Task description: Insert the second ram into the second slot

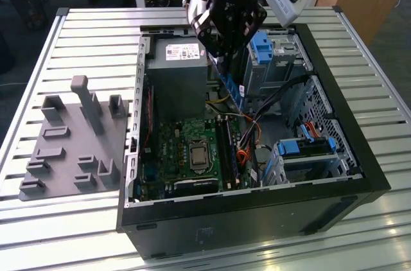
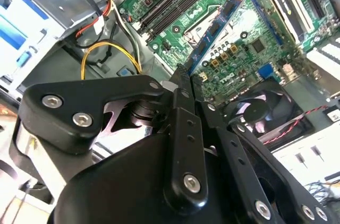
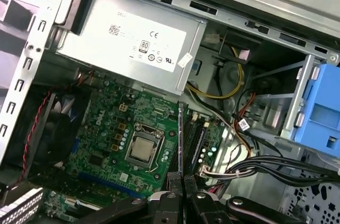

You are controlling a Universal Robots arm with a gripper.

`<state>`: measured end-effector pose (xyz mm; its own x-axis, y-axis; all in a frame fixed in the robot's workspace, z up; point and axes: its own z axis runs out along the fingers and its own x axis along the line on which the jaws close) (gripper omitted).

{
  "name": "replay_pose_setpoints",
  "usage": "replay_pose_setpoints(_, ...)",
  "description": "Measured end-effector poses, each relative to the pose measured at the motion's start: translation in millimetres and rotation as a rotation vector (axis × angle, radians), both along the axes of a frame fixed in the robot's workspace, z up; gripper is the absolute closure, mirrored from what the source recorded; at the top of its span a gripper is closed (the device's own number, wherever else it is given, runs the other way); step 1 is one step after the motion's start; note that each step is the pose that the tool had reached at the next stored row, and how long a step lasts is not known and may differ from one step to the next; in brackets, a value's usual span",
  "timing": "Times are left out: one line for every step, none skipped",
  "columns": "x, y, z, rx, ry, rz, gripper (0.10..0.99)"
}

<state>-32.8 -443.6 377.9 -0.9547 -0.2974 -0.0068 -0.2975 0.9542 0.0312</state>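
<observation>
Right now my gripper (image 1: 220, 59) is pinched narrow on the second ram (image 1: 234, 88), blue stick hanging edge-down inside the open case (image 1: 257, 210), betw. PSU (image 1: 176, 75) and drive cage (image 1: 273, 59). It's up off the mobo (image 1: 183, 149), not in the RAM slots (image 3: 199, 139).
</observation>
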Motion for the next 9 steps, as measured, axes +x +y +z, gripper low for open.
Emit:
replay_pose_setpoints(0.0,0.0,0.0,0.0,0.0,-0.012,0.953)
replay_pose_setpoints(0.0,0.0,0.0,0.0,0.0,-0.024,0.953)
replay_pose_setpoints(0.0,0.0,0.0,0.0,0.0,-0.037,0.953)
replay_pose_setpoints(0.0,0.0,-0.1,0.0,0.0,-0.05,0.953)
replay_pose_setpoints(0.0,0.0,-0.1,0.0,0.0,-0.063,0.953)
replay_pose_setpoints(0.0,0.0,-0.1,0.0,0.0,-0.076,0.953)
replay_pose_setpoints(0.0,0.0,-0.1,0.0,0.0,-0.089,0.953)
replay_pose_setpoints(0.0,0.0,-0.1,0.0,0.0,-0.102,0.953)
replay_pose_setpoints(0.0,0.0,-0.2,0.0,0.0,-0.115,0.953)
